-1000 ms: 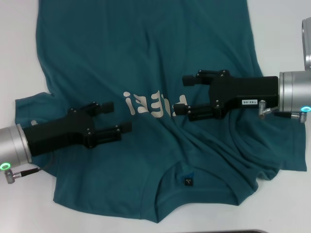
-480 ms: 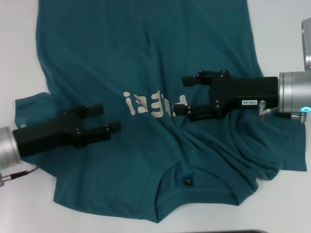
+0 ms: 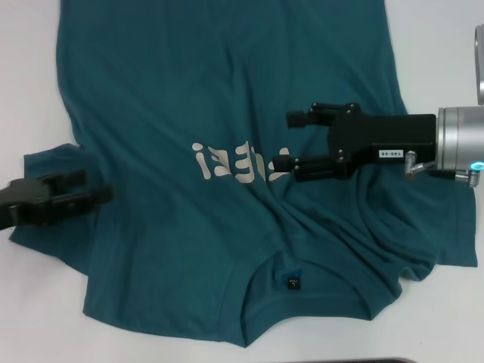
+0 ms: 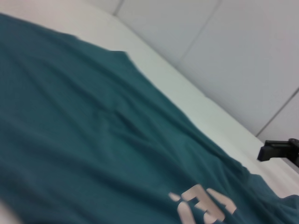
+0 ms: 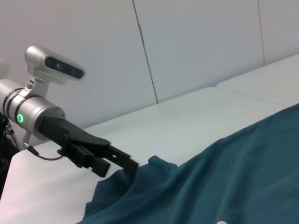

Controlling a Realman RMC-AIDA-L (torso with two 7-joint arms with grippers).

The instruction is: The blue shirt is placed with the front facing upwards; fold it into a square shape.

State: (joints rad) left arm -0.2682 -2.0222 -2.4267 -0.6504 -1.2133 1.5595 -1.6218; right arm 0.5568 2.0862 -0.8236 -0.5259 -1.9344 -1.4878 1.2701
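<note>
The blue shirt [image 3: 227,136] is lying spread on the white table [image 3: 431,45], front up, its collar [image 3: 295,283] toward the robot and its hem running out of the head view at the far side. The pale lettering [image 3: 238,162] is sitting mid-chest, partly hidden under the right gripper. Creases are bunching across the shirt's right shoulder area, and the sleeve [image 3: 53,162] on the robot's left is lying flat.

The left gripper [image 3: 94,185] is hovering over that sleeve at the left edge of the head view, its fingers wide apart and gripping nothing. The right gripper [image 3: 283,141] is hovering above the chest and part of the lettering, its fingers spread wide and empty; it is covering part of the cloth beneath.

The table is plain white where it shows on either side of the shirt. Behind it, pale panelled walls [image 5: 196,42] are showing in both wrist views. In the right wrist view, a silver camera unit [image 5: 53,63] is sitting atop the left arm.
</note>
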